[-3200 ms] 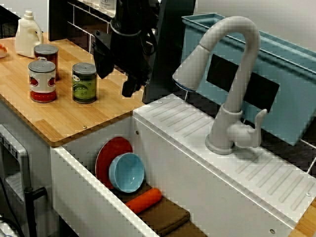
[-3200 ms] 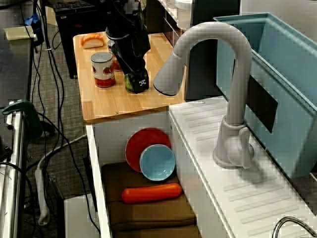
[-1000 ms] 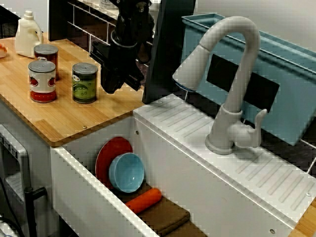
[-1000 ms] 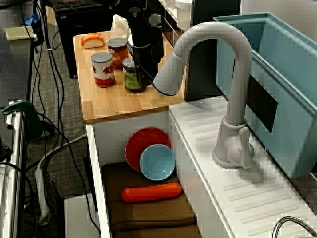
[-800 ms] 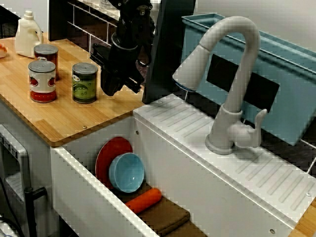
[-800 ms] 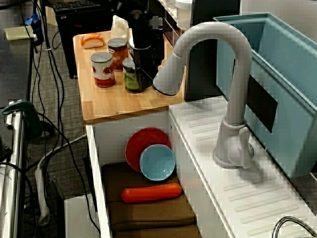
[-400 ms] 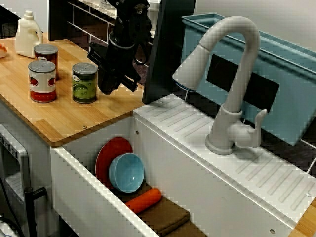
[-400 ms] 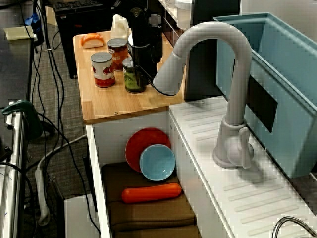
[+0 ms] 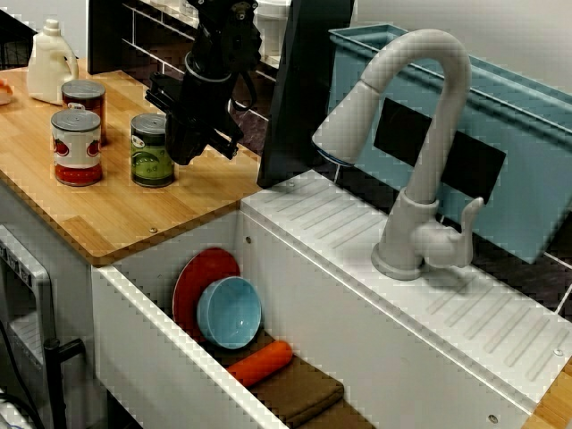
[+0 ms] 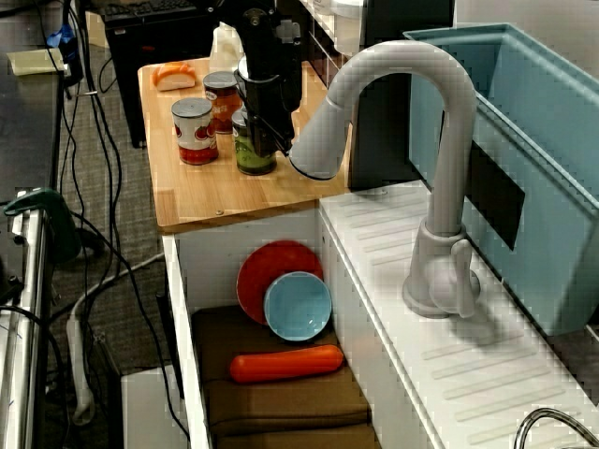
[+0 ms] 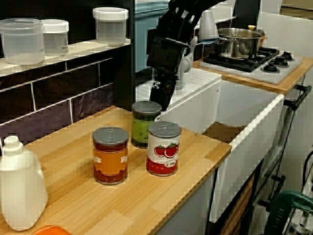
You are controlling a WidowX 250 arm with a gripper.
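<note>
Green can (image 11: 142, 125) (claw (image 11: 161, 99) beside) well inboard

This is a kitchen, though a mock one set up in a lab or office room. In the view from the counter's end, a pale wooden plank countertop (image 11: 122, 196) runs under a dark tiled backsplash (image 11: 58, 93). Clear lidded plastic storage jars (image 11: 22, 41) stand on a ledge at 10 o'clock. A green-labelled metal food tin (image 11: 145, 128) and red-labelled metal tins (image 11: 164, 149) sit at the centre. A steel pot (image 11: 237, 43) rests on a gas hob (image 11: 274, 63) at 2 o'clock.

In the view across the sink, a grey arched tap (image 9: 429, 116) rises at 2 o'clock above a white deep sink (image 9: 152, 349), which holds a red plate (image 9: 192, 273) and a light blue bowl (image 9: 230, 313).

In the view along the sink, black cables (image 10: 112, 234) trail over grey carpet at 9 o'clock.
</note>
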